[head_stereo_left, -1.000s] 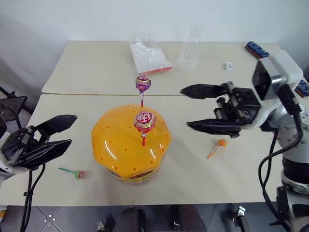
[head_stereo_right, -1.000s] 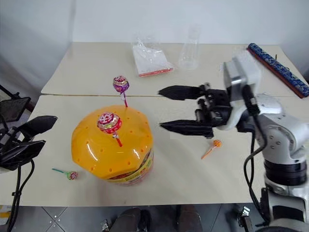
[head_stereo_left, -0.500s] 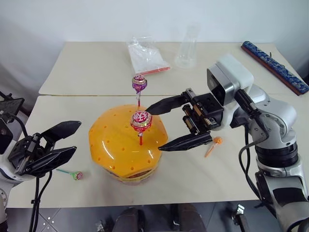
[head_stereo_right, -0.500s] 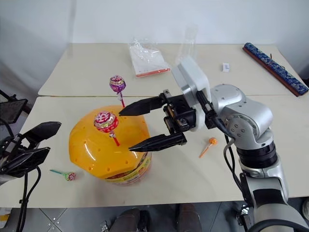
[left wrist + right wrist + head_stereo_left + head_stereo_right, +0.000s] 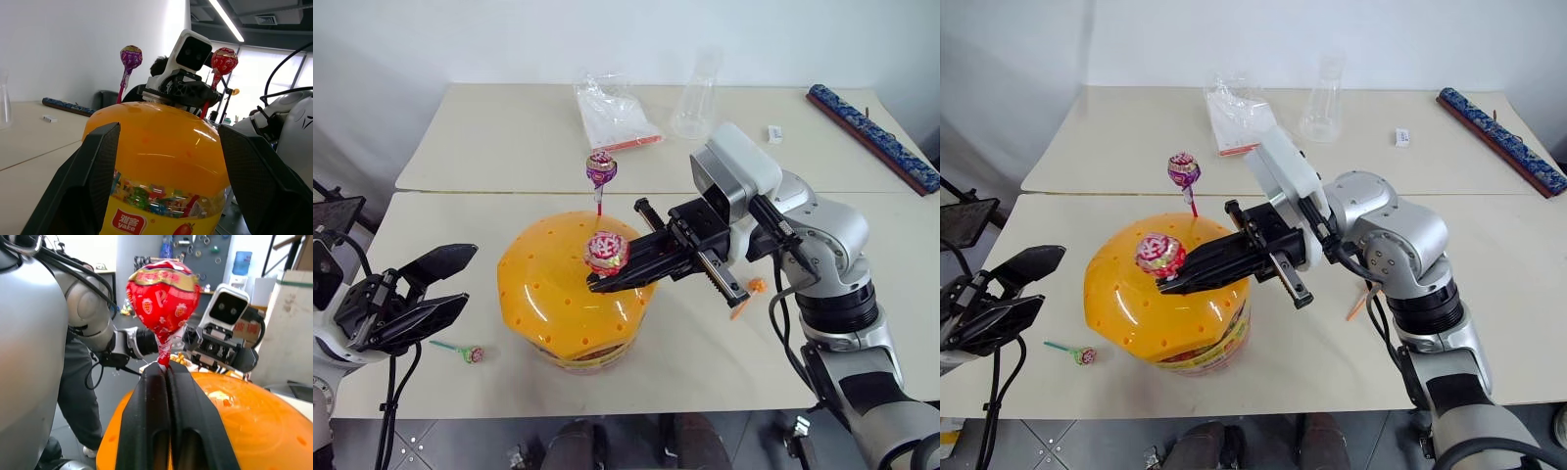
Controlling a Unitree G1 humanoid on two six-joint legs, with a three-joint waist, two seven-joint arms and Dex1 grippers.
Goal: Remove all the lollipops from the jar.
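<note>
Two tables (image 5: 509,137) butted together, seam running left-right. Jar (image 5: 570,294) sits on the near table, centre-left, orange dome lid with small holes; label band on the clear wall reads "yake" with Chinese characters above it in the left wrist view (image 5: 131,221), wrapped sweets visible inside. Right gripper (image 5: 595,283) is over the dome, fingers pressed together, pinching the red stick just under the red-wrapped lollipop (image 5: 606,252), which is still upright in the lid; right wrist view shows the stick clamped between the two fingertips (image 5: 151,377), strawberry print on the wrapper. A second ago that gripper was spread wide and well right of the jar; half a second ago it straddled the lollipop; now it's closed on it. Left gripper (image 5: 450,279) hangs left of the jar, fingers spread, nothing between them, same place as before. Purple lollipop (image 5: 601,168) stands in the far side of the lid, unchanged. Two already out: green-stick one (image 5: 462,350) lying on the table near-left of the jar, orange one (image 5: 748,294) on the table right of the jar, partly behind the right arm. Far table: clear plastic bag (image 5: 612,113) with red strip, clear cup (image 5: 697,96), small white tag (image 5: 774,133), dark blue bar (image 5: 871,135) at far right; writing on those not readable.
</note>
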